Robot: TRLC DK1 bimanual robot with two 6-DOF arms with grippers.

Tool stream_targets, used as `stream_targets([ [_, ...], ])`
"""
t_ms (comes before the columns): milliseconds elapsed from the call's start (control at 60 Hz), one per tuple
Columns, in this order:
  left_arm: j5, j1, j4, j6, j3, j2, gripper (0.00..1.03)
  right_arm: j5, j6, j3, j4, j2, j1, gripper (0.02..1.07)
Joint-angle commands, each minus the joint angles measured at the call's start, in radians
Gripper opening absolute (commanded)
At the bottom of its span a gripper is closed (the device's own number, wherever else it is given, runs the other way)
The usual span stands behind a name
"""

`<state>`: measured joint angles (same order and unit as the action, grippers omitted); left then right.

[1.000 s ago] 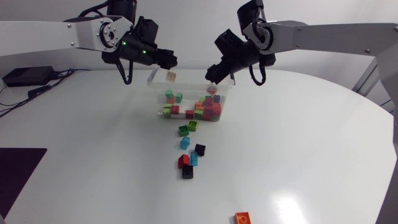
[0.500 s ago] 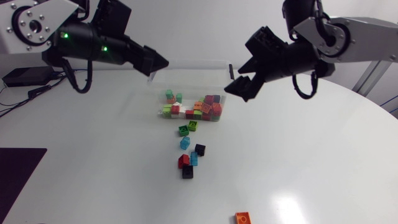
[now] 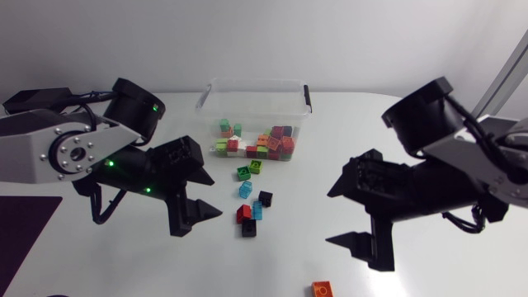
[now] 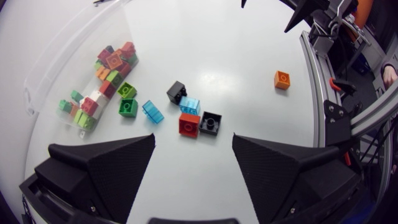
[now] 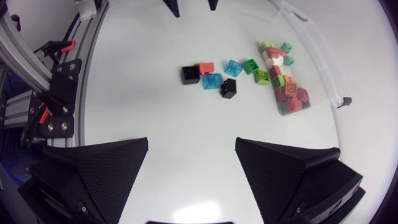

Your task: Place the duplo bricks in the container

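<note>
White round table (image 3: pixel 412 124): clear plastic container (image 3: pixel 256 85) part-filled. Loose small plastic duplo bricks (image 3: pixel 245 190) just before it, orange brick (image 3: pixel 323 289) well apart. Left gripper (image 3: pixel 211 195), right gripper (image 3: pixel 330 218): fingers apart, empty. Bricks likely light, rigid, slick; pinch flat opposite sides.

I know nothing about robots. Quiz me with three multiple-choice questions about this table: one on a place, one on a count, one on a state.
1. Where is the orange plastic brick?
A) inside a box
B) alone on the white table
C) stacked on another brick

2. How many black plastic bricks lie loose on the table?
A) none
B) five
C) two

3. How are the left gripper and right gripper?
A) both open, empty
B) both shut on bricks
C) one shut

B: it sits apart from the others.
C: two black ones show in the loose cluster.
A: both are spread wide with nothing between.
</note>
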<state>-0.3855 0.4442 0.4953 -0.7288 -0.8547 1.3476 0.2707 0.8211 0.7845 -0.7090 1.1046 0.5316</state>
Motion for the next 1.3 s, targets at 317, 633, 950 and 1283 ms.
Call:
stream_targets([
  [317, 0.050, 0.048, -0.264, -0.098, 0.059, 0.320, 0.81, -0.064, -0.005, -0.159, 0.026, 0.021, 0.110, 1.03],
  [633, 0.063, 0.077, -0.362, -0.119, 0.016, 0.446, 0.81, -0.067, -0.014, -0.214, 0.040, 0.057, 0.133, 1.03],
  [950, 0.060, 0.102, -0.420, -0.116, -0.004, 0.472, 0.61, -0.077, -0.060, -0.249, 0.152, 0.187, 0.229, 1.00],
  [1283, 0.039, 0.116, -0.455, -0.118, -0.004, 0.481, 0.23, -0.090, -0.054, -0.277, 0.213, 0.244, 0.234, 0.45],
])
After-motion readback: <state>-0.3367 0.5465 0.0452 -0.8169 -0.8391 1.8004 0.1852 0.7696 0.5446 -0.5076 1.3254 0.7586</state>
